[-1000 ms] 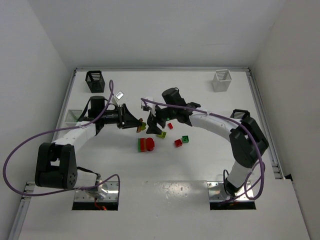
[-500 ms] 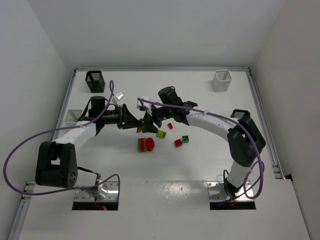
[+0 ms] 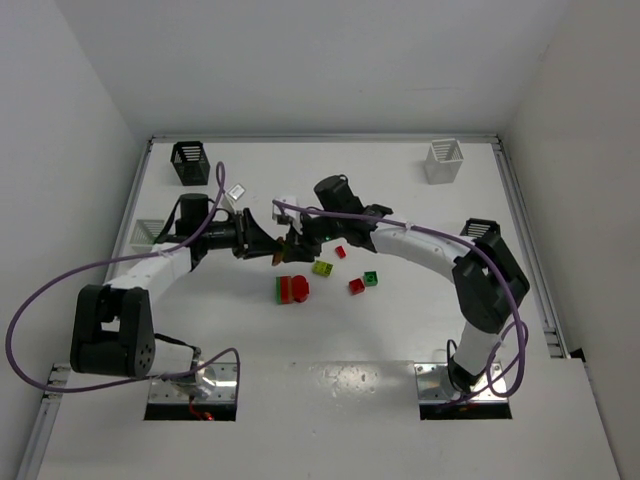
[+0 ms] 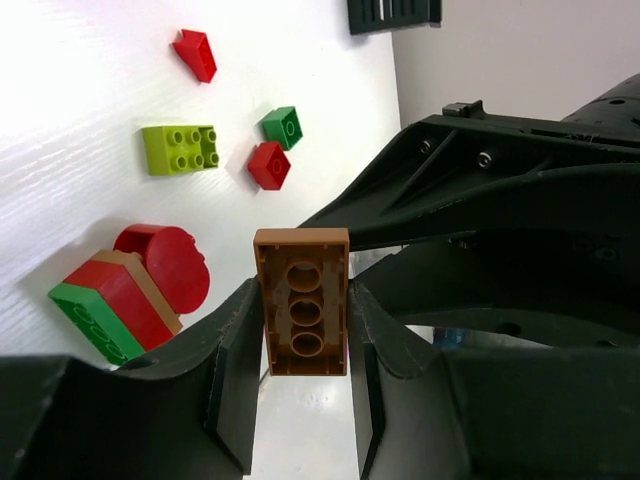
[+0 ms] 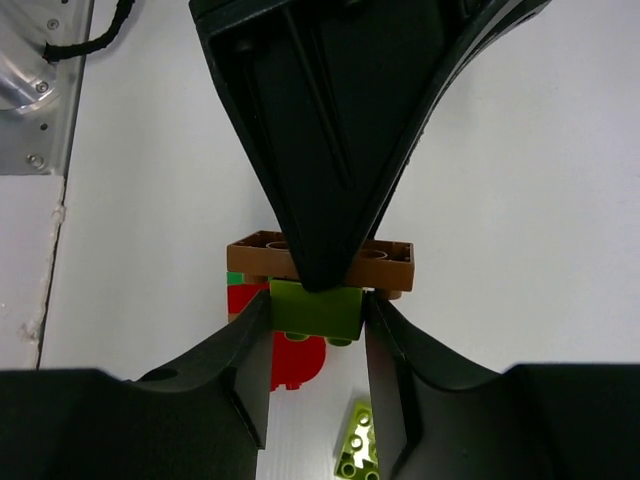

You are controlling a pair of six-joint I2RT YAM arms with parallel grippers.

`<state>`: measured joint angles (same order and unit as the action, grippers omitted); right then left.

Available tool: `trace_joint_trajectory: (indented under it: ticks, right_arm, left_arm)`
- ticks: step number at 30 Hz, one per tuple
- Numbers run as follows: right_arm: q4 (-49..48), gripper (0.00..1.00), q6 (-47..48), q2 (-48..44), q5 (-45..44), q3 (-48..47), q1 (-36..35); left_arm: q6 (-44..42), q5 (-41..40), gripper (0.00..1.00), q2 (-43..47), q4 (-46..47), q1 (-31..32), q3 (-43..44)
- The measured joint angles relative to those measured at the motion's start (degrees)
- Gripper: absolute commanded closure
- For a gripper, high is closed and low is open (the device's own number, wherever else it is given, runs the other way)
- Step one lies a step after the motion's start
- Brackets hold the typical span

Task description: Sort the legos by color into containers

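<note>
My left gripper (image 4: 303, 300) is shut on a brown lego (image 4: 301, 300), held above the table at the centre (image 3: 283, 253). A yellow-green lego (image 5: 317, 307) is stuck to the brown one (image 5: 390, 257). My right gripper (image 5: 317, 308) is shut on that yellow-green piece, nose to nose with the left gripper (image 3: 276, 250). On the table lie a red, brown and green stack (image 3: 292, 290), a yellow-green brick (image 3: 322, 268), two red pieces (image 3: 340, 252) (image 3: 356, 286) and a green one (image 3: 371, 279). The containers stand apart: black (image 3: 190, 163), white (image 3: 444, 160), white (image 3: 147, 232), black (image 3: 480, 230).
The right arm (image 3: 430, 248) arches over the loose bricks from the right. A purple cable (image 3: 60, 290) loops off the left arm. Raised rails (image 3: 530, 250) edge the table on both sides, and two metal base plates (image 3: 195, 385) sit at the near edge.
The right gripper moved left up to the left gripper and closed its jaws onto the yellow-green lego. The left arm stayed still with the brown lego.
</note>
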<state>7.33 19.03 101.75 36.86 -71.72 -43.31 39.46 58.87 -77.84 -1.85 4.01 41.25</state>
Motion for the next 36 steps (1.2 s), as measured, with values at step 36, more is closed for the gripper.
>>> trace_joint_trajectory:
  ticks: [36]
  right_arm:
    - [1.6, 1.0, 1.3, -9.5, -5.2, 13.9, 11.3]
  left_arm:
    - [-23.7, -42.8, 1.0, -34.6, -6.6, -15.6, 49.8]
